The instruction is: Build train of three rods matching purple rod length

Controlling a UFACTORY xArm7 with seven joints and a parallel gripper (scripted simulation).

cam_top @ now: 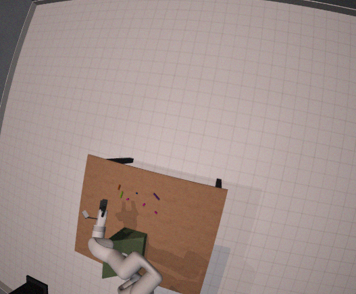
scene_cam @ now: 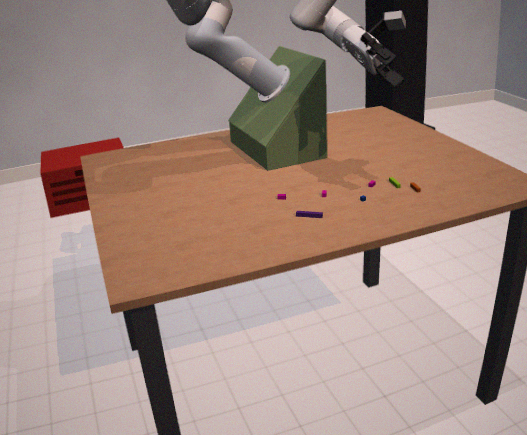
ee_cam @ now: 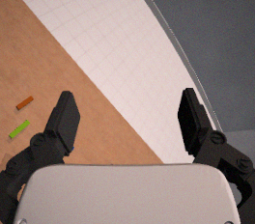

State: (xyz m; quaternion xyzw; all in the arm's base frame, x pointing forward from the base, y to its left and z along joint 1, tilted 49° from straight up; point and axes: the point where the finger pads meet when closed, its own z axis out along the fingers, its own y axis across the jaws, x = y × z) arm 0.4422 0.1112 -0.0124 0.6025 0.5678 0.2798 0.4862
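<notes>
Holding the pincer (cam_top: 103, 201) (scene_cam: 391, 67) (ee_cam: 127, 102) wide open and empty, high over the bench (cam_top: 184, 224) (scene_cam: 198, 251) (ee_cam: 108, 140). Showing no train yet, leaving all three magenta rods (cam_top: 144, 204) (scene_cam: 324, 193), scattered below it, for joining.

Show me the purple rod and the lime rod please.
purple rod (cam_top: 156, 196) (scene_cam: 309, 214): top and exterior views, middle of its length
lime rod (cam_top: 121, 194) (scene_cam: 394, 182) (ee_cam: 19, 129): top, exterior and wrist views, middle of its length
</notes>
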